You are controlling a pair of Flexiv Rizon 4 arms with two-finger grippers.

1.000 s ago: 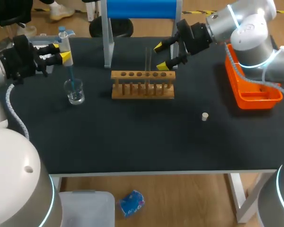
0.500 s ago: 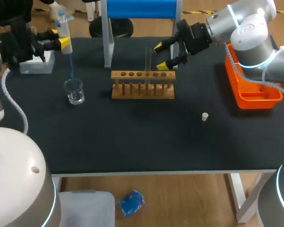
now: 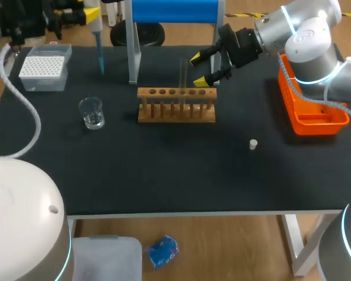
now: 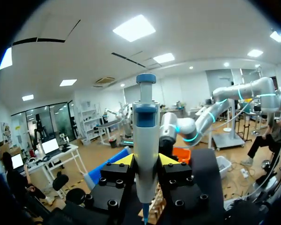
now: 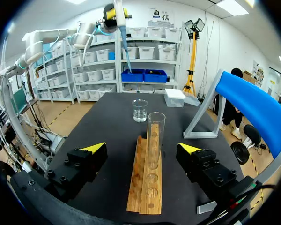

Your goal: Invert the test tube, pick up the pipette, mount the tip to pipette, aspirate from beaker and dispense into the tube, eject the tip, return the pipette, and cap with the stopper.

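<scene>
Between the left gripper's [image 4: 146, 160] yellow-tipped fingers, the pipette [image 4: 146, 131] is pinched upright by its barrel. Its plunger stands above the jaws and its blue tip [image 3: 100, 58] hangs below them. The glass beaker [image 3: 92, 113] sits on the table under and a little forward of the tip, apart from it.

Across the table, the right gripper [image 5: 143, 149] waits with its jaws spread wide. The test tube [image 5: 155, 140] stands mouth-up between them in the wooden rack [image 5: 145, 183], touched by neither finger. The rack runs out ahead of these jaws toward the beaker.

The step in hand appears to be the carry from beaker to tube, with aspiration likely done, though whether the tip holds liquid cannot be told. The next move calls for bringing the tip across to the tube's open mouth and lowering it straight in. It must clear the glass rim and the right gripper's fingers on either side.

Left for the last step, the small white stopper [image 3: 253, 144] lies on the table well off to the near side of the right jaws. The white tip box [image 3: 44, 67] rests below and beside the left jaws.
</scene>
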